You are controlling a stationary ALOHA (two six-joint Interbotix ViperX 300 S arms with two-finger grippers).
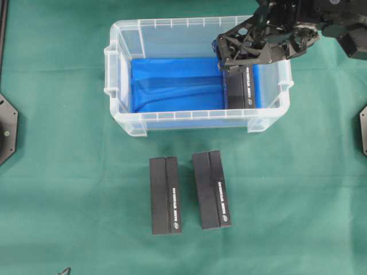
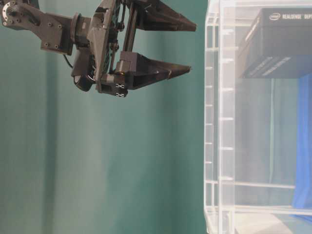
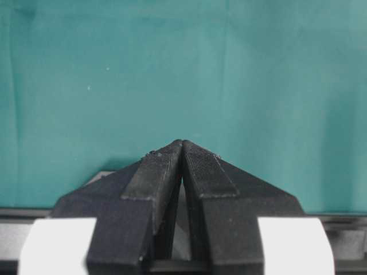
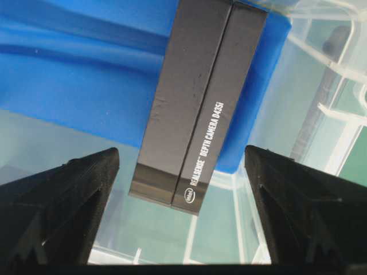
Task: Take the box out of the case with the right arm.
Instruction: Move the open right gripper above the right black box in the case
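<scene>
Green cloth (image 1: 63, 189) covers the table, and on it stands the case (image 1: 123, 117), a clear plastic bin with a ribbed rim and a blue lining (image 1: 172, 86) on its floor. One black box (image 1: 245, 91) lies inside the case at the 3 o'clock end, long side running along the right wall, resting on the lining; white lettering runs down its top face. In the right wrist view the same box (image 4: 198, 109) lies between the two fingertips and below them, not touched by either. The right gripper (image 1: 222, 54) hangs over the case at about 2 o'clock of its rim, just above the box's far end, with its lattice fingers (image 4: 63, 206) spread wide apart and nothing between them. In the table-level view this gripper (image 2: 192, 48) points toward the case wall, its jaws clearly parted, with the box (image 2: 282, 44) seen through the clear plastic. Two more black boxes lie outside the case at 6 o'clock on the cloth, side by side and apart: the left one (image 1: 165, 196) square to the table edge, the right one (image 1: 211, 190) slightly turned. The left gripper (image 3: 182, 149) shows only in its own wrist view, above bare cloth, with its fingertips pressed together and holding nothing.
</scene>
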